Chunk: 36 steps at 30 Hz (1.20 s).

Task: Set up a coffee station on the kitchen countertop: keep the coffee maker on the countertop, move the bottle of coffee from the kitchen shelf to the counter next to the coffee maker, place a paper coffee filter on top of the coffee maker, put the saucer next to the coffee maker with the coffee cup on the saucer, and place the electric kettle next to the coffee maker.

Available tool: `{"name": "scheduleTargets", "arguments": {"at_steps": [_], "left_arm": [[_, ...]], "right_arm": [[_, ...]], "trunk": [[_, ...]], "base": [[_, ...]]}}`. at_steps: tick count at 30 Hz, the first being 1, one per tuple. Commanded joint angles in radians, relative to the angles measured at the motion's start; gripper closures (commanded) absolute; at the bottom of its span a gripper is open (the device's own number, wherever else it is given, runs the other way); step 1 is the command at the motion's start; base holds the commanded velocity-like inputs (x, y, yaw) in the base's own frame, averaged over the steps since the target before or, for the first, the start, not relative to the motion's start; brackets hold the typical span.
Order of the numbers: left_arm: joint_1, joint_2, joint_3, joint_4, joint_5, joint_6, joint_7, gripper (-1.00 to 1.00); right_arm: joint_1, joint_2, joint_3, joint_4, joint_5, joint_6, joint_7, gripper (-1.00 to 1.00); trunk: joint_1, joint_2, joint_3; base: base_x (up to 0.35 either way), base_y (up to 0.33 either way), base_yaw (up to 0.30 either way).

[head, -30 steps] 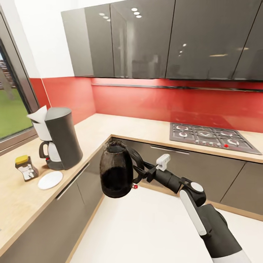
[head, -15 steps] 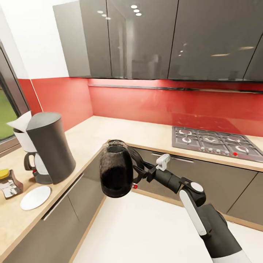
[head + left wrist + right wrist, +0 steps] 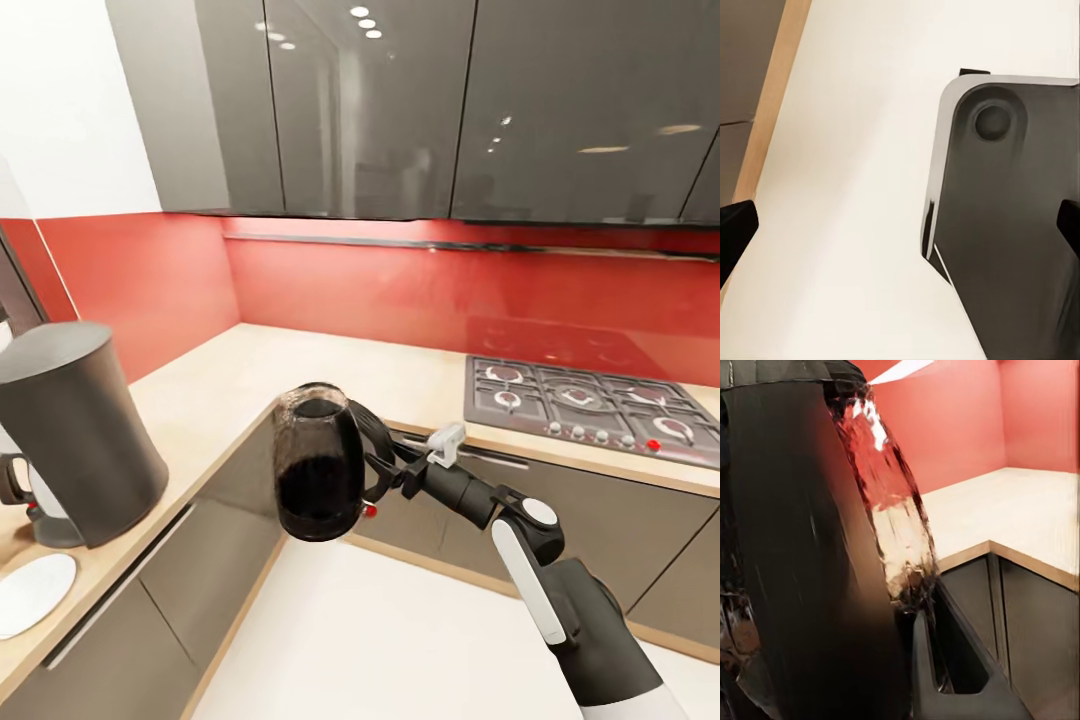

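Observation:
The electric kettle (image 3: 318, 468), clear glass with dark liquid, hangs upright over the white floor in front of the counter corner. My right gripper (image 3: 382, 468) is shut on its black loop handle. The right wrist view has the kettle (image 3: 810, 555) up close, with one finger (image 3: 945, 679) beneath it. The dark grey coffee maker (image 3: 78, 440) stands on the wood-grain countertop (image 3: 230, 385) at far left, the white saucer (image 3: 30, 592) in front of it. My left gripper (image 3: 902, 225) is open over the floor. The bottle of coffee, paper filter and coffee cup are out of view.
A gas hob (image 3: 590, 400) is set into the counter at the right. A thin dark shelf (image 3: 480, 243) runs along the red backsplash under glossy grey wall cabinets (image 3: 420, 110). Dark cabinet fronts (image 3: 230, 520) line the corner. A dark part of my base (image 3: 1012, 225) lies below the left gripper.
The camera has swung right and come closer: the coffee maker and saucer slid to the picture's left edge and the bottle left the frame. The kettle stays in the right gripper.

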Motion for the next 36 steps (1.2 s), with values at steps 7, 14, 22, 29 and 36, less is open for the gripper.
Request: {"name": "scheduleTargets", "arguments": {"at_steps": [7, 14, 22, 29, 36], "left_arm": [[-0.001, -0.003, -0.01, 0.001, 0.007, -0.003, 0.003, -1.0], [-0.001, -0.003, -0.008, 0.001, 0.007, -0.003, 0.003, -1.0], [-0.001, -0.002, -0.007, 0.001, 0.01, -0.003, 0.003, -1.0], [-0.001, -0.002, -0.007, 0.001, 0.013, -0.003, 0.002, -1.0], [-0.001, -0.002, -0.006, 0.001, 0.013, -0.003, 0.002, -1.0]], "right_arm": [[-0.001, 0.0, 0.002, -0.001, -0.016, 0.005, -0.001, 1.0], [-0.001, 0.0, 0.002, -0.001, -0.015, 0.006, -0.001, 1.0], [-0.001, 0.0, 0.002, -0.001, -0.014, 0.006, -0.001, 1.0], [-0.001, 0.001, 0.002, -0.001, -0.015, 0.009, -0.001, 1.0], [-0.001, 0.001, 0.002, -0.001, -0.016, 0.009, -0.001, 1.0]], "trunk": [[0.001, -0.002, -0.002], [0.001, -0.002, -0.002], [0.001, -0.002, 0.002], [0.001, -0.002, 0.003], [0.001, -0.002, 0.003]], "base": [[0.271, -0.175, 0.0], [0.186, -0.227, 0.044], [0.169, -0.237, 0.242], [0.168, -0.238, 0.273], [0.176, -0.234, 0.277]]}}
